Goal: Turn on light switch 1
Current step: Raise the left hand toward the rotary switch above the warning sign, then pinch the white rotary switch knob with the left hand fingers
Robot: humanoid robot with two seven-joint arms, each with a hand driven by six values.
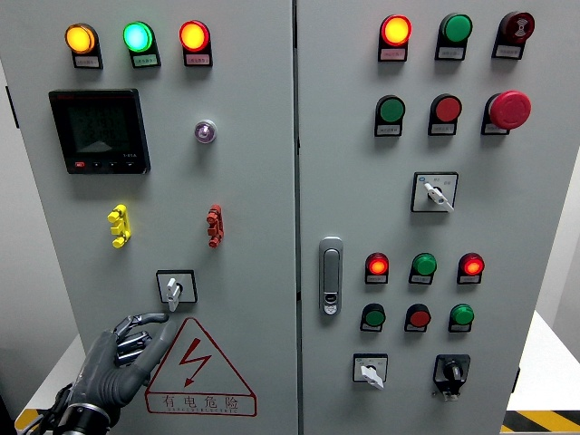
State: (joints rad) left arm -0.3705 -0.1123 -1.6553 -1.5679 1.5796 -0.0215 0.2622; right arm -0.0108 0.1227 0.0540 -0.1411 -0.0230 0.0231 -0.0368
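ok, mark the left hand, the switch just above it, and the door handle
left hand (pixel 127 349), head view, on the knuckles
switch (pixel 173 289), head view, on its white knob
door handle (pixel 331 276), head view, middle of the silver grip

Pale wall (pixel 14 236) showing left of the grey cabinet, another pale strip (pixel 564 245) at the right edge; whitish floor (pixel 553 362) low on the right, crossed by yellow-and-black hazard tape (pixel 541 421) in the corner; even, soft light throughout
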